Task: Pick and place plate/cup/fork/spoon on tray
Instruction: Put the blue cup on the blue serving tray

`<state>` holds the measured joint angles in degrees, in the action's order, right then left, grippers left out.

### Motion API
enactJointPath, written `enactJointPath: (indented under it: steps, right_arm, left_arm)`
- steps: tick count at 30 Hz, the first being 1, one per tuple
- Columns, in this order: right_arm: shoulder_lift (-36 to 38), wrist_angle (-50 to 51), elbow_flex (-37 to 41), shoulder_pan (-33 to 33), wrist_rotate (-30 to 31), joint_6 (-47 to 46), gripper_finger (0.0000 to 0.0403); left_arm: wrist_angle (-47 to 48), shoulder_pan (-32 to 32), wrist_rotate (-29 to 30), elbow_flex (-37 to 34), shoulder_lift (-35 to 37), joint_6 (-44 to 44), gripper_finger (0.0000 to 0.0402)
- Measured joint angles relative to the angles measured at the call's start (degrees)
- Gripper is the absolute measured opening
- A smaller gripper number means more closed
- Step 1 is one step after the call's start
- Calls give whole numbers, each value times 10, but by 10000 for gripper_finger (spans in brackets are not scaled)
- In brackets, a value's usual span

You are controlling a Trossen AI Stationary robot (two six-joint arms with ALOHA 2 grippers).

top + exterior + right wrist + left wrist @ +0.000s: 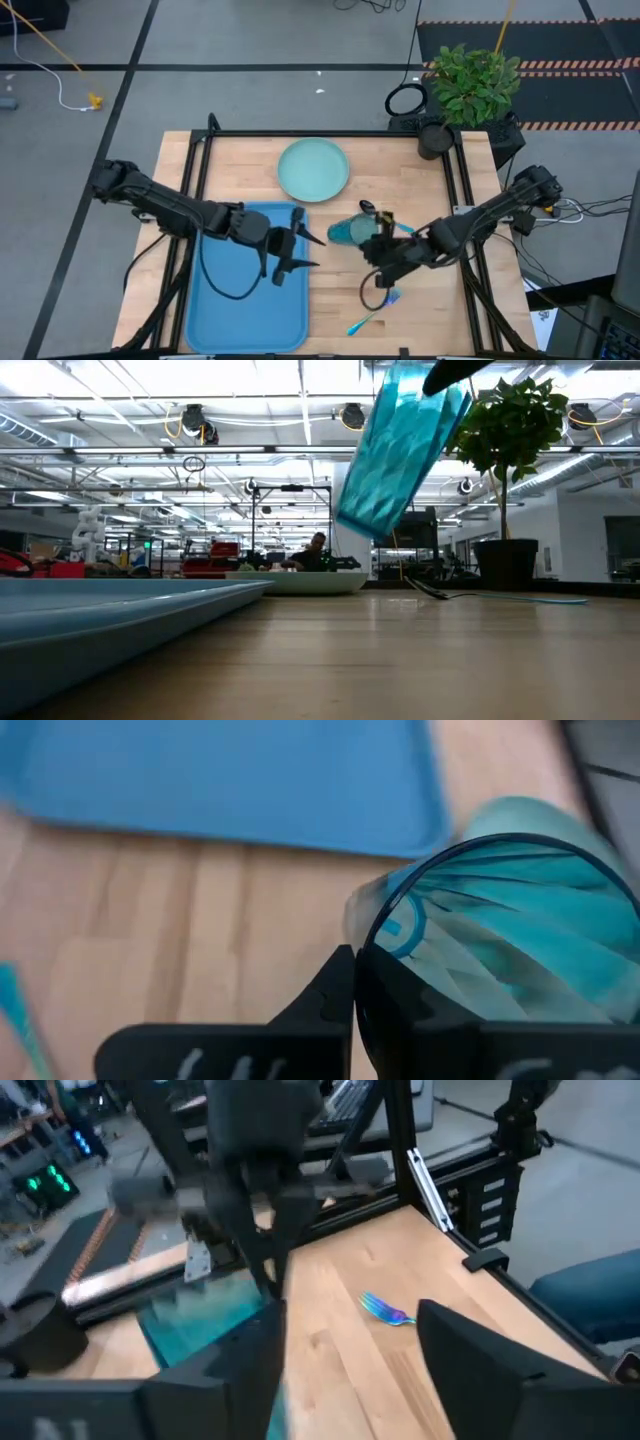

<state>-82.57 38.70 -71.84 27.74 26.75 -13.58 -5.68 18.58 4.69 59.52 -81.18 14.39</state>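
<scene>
My right gripper [375,243] is shut on the teal-blue cup [345,232], which is in the air right of the blue tray [250,300]. My left gripper [290,247] is open and empty over the tray's far right part. The mint-green plate [313,168] lies flat on the table beyond the tray. The light-blue fork [370,315] lies on the table near the front edge and also shows in the left wrist view [385,1310]. The spoon [400,228] lies partly under my right arm. My right gripper holds the cup by its rim [375,935]. One finger [335,985] is outside the wall and the other seems to be inside the cup. The cup [400,450] hangs tilted below the fingers, its base lower and clear of the table.
A potted plant [470,85] stands at the table's far right corner. Black frame rails [190,180] run along the left and right sides. Bare wood [340,280] lies between the tray and the fork.
</scene>
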Motion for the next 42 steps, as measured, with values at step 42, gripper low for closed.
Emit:
enactJointPath:
  steps: [42]
  right_arm:
    - [-55,-32,4,1,-76,192,4]
  left_arm:
    - [143,13,151,171,-227,201,195]
